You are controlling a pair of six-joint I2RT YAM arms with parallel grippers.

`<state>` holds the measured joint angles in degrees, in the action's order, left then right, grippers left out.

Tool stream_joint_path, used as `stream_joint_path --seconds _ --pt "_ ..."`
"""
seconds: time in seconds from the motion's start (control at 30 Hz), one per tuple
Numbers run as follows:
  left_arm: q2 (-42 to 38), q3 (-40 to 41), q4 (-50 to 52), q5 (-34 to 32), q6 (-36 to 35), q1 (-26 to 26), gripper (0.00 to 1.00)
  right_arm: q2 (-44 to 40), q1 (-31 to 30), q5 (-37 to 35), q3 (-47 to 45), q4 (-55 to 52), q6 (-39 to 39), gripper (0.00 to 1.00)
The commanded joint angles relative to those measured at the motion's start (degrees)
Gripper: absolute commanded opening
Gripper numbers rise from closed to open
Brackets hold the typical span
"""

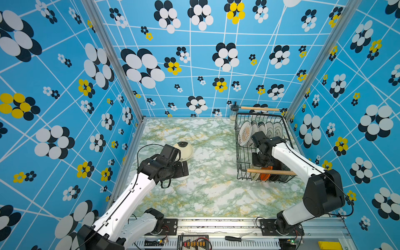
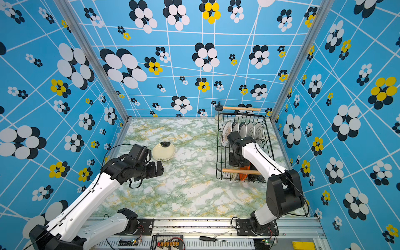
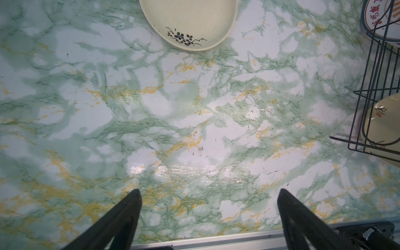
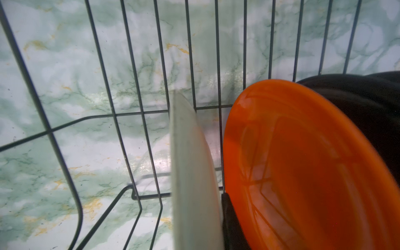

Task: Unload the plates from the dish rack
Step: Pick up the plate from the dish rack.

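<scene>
The black wire dish rack [image 1: 238,151] [image 2: 217,151] stands at the table's back right. A row of white plates [image 1: 245,132] stands upright at its far end, and an orange plate [image 1: 265,175] and dark ones stand at its near end. My right gripper [image 1: 258,161] reaches down into the rack. In the right wrist view it [image 4: 201,205] is shut on the rim of an upright cream plate [image 4: 194,173], beside the orange plate [image 4: 303,162]. My left gripper [image 1: 180,170] [image 3: 208,191] hovers open and empty near a cream flower-painted plate [image 1: 186,149] [image 3: 190,21] lying on the table.
A small glass jar [image 1: 233,112] stands at the left end of the rack's far wooden handle [image 1: 259,108]. The near handle [image 1: 270,172] crosses above the orange plate. Patterned walls close in three sides. A screwdriver [image 1: 236,238] and a yellow block [image 1: 329,245] lie on the front rail.
</scene>
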<state>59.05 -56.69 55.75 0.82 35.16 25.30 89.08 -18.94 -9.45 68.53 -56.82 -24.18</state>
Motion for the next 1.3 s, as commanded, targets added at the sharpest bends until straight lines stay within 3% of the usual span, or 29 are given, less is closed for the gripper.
stream_joint_path --seconds 0.0,0.37,0.57,0.77,1.0,1.27 --pt "-1.1 0.6 1.0 -1.4 1.1 0.9 0.99 -2.1 -0.1 1.9 2.2 -2.7 0.9 0.10" --pt "-3.8 0.8 1.6 -0.9 1.8 1.4 0.99 -7.5 0.0 -0.2 12.3 -11.6 3.5 0.08" --pt "-1.3 -2.7 1.7 -0.8 2.1 1.4 0.99 -9.4 -0.1 -3.7 20.3 -16.6 4.3 0.09" --pt "0.7 -6.2 -0.9 1.3 2.8 1.7 0.99 -9.9 0.0 -2.6 26.0 -17.2 3.9 0.08" --pt "1.6 -8.5 -7.3 6.4 2.5 2.2 0.99 -15.7 -0.1 8.0 23.8 -2.6 0.7 0.10" --pt "7.0 -10.9 -15.0 11.3 2.5 2.4 0.99 -23.7 -0.1 20.9 8.6 25.6 -7.0 0.12"
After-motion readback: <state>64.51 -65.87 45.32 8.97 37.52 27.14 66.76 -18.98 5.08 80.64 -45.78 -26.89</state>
